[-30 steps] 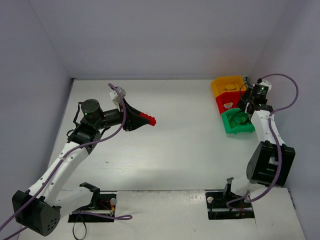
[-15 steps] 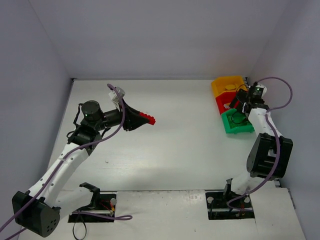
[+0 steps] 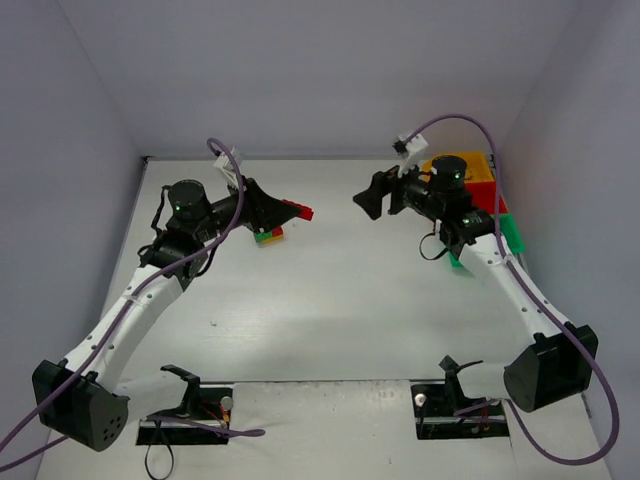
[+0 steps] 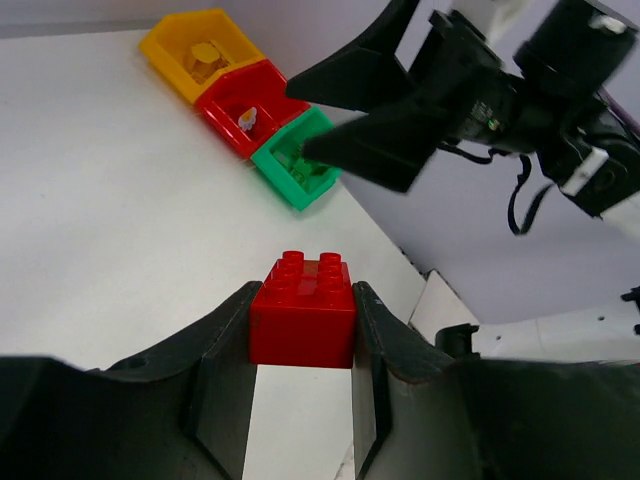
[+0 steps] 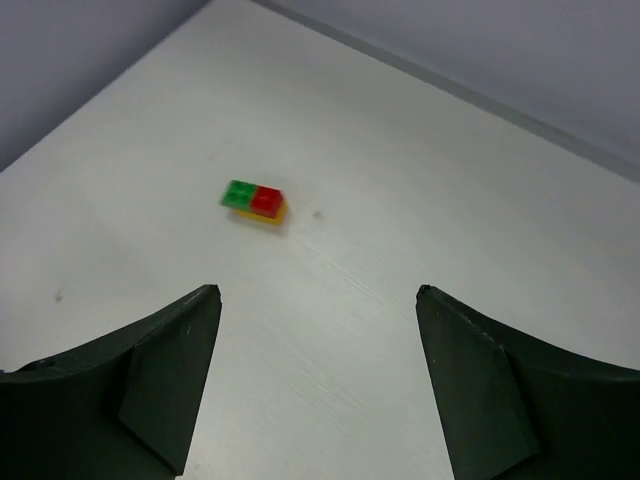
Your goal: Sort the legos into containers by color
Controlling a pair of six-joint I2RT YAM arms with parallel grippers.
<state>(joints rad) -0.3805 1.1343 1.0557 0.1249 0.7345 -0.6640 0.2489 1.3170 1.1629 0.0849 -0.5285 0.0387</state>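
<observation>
Firmly, left gripper (image 4: pixel 303 296) clamps a red brick (image 4: pixel 303 312), right gripper (image 5: pixel 315 295) splayed wide, empty.

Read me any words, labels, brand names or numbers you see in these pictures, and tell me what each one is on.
None can be read in any view.
Red brick in the left gripper: studs show no legible mark.
Yellow bin, red bin, green bin: no labels visible.

brick stack (image 3: pixel 268 236) is laid on the desk (image 3: pixel 350 300), well left of the bin row (image 4: pixel 225 92); right hand (image 3: pixel 368 200) is positioned between; single brick (image 4: pixel 302 315) is held in left hand (image 4: pixel 302 300).
</observation>
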